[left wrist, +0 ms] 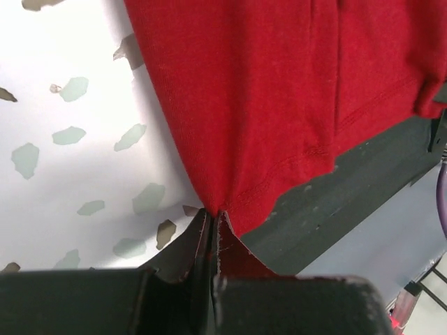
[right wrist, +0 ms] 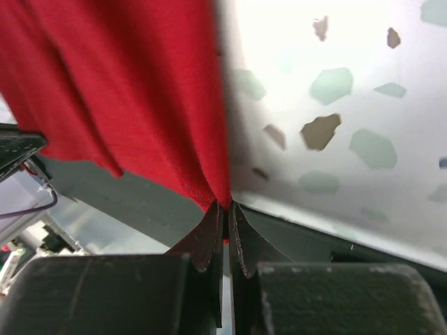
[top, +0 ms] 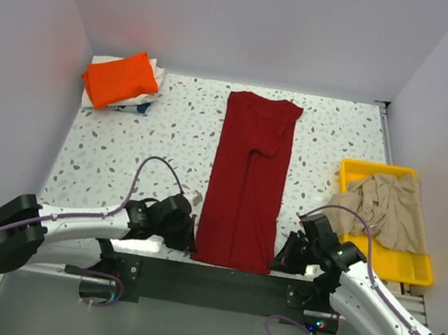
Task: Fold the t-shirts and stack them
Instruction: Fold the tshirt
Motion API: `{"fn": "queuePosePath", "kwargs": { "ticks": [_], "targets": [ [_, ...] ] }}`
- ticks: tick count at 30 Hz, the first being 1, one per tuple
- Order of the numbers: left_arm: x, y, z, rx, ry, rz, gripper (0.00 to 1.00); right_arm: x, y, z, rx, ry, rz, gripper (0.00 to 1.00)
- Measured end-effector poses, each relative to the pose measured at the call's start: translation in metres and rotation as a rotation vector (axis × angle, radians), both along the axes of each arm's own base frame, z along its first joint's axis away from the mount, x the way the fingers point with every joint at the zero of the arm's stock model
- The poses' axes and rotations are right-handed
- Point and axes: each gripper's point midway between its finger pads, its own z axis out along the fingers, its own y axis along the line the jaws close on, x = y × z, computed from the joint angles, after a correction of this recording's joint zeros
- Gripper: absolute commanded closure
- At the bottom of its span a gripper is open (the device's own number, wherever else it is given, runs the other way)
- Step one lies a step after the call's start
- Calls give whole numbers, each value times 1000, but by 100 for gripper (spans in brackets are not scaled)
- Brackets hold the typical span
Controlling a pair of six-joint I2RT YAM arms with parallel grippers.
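Note:
The dark red t-shirt lies as a long narrow strip down the middle of the table, sleeves folded in. My left gripper is shut on its near left corner. My right gripper is shut on its near right corner. The bright orange t-shirt lies folded at the back left on top of a whitish t-shirt. The beige-tan t-shirt lies crumpled in the yellow tray at the right.
The near table edge and a dark base plate run just below the red shirt's hem. White walls enclose the table at back, left and right. The speckled tabletop lies between the stack and the red shirt.

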Motion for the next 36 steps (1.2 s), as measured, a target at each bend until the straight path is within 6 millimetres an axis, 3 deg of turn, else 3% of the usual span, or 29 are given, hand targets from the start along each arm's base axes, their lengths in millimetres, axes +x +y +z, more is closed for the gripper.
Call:
{"fn": "queuePosePath", "kwargs": {
  "ticks": [3, 6, 10, 16, 21, 25, 31, 36],
  "targets": [
    [8, -5, 13, 4, -20, 13, 100, 11, -1, 22, -21, -54, 3, 100],
    [33, -20, 37, -22, -64, 37, 100, 33, 2, 48, -42, -126, 1, 100],
    [88, -34, 67, -65, -127, 103, 100, 71, 12, 71, -87, -184, -8, 100],
    [173, -45, 94, -80, -210, 201, 100, 145, 28, 81, -120, -222, -80, 100],
    [228, -52, 82, -74, -213, 273, 100, 212, 35, 79, -120, -241, -151, 100],
    [262, -44, 66, -48, -193, 331, 100, 254, 24, 69, -112, -240, -221, 100],
    [310, -33, 62, -57, -211, 414, 100, 298, 5, 52, -100, -217, -296, 100],
    [337, -27, 58, -74, -218, 456, 100, 318, -3, 45, -86, -205, -322, 100]
  ]
}}
